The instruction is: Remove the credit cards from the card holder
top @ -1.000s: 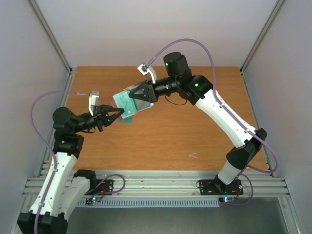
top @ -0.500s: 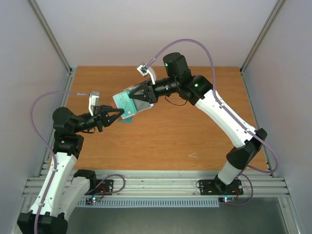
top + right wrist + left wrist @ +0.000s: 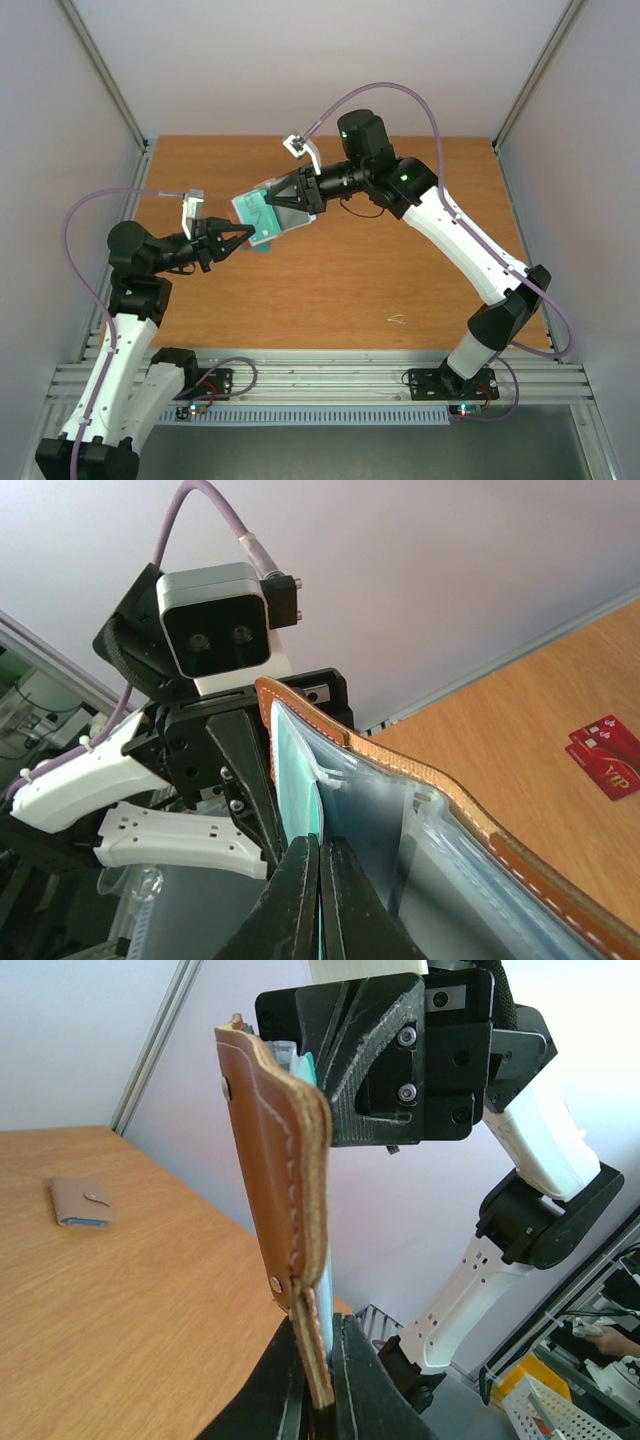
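Almost nothing has shifted: left gripper (image 3: 320,1385) clamps the card holder (image 3: 285,1180) aloft, bracing it so right gripper (image 3: 318,865), pinched onto a teal card (image 3: 297,780), can pull it free.

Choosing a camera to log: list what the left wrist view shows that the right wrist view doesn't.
Left wrist only: a small taupe wallet lying on the table. Right wrist only: red cards on the table, and the teal card inside the card holder. Both: that card holder, clamped by the left gripper, with the right gripper at its other end.
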Robot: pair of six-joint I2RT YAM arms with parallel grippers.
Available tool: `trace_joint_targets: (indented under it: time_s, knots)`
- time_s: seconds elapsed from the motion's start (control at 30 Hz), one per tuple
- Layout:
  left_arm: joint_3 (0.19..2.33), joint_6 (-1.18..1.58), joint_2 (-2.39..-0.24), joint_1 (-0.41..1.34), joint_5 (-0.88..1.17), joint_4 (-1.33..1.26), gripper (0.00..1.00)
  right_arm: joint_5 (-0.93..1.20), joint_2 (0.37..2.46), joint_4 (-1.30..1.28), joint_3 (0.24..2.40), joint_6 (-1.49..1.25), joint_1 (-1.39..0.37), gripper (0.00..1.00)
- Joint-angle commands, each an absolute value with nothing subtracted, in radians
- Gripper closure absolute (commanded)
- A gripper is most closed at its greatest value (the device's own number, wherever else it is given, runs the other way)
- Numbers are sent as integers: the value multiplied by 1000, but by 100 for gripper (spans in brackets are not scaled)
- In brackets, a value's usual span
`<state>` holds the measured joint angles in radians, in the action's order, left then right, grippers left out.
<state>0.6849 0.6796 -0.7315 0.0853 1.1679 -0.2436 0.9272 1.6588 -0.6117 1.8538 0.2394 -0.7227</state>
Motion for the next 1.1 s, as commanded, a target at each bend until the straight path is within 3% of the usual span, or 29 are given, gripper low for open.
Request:
trace_joint_targets:
  time_s: [0.0,0.27,0.5,0.83,0.93,1.07]
  knots:
    - [690,663,-713,94,1157,-344,98,948,1629,-604,1807,206,-742,99]
    - [685,668,-709,94,1156,-347,80,904,1605,-678,1824,249,-715,99]
    - [680,666,-706,94,1152,-337,90,884,1591,-706,1835,270,-708,99]
    - [681,664,-707,93,1147,-327,89,861,1574,-716,1834,278,-692,99]
    - [683,663,-707,94,1145,-324,98,857,1571,-715,1835,274,-687,99]
    - [682,661,-705,93,1139,-322,100,822,1559,-715,1821,275,-678,99]
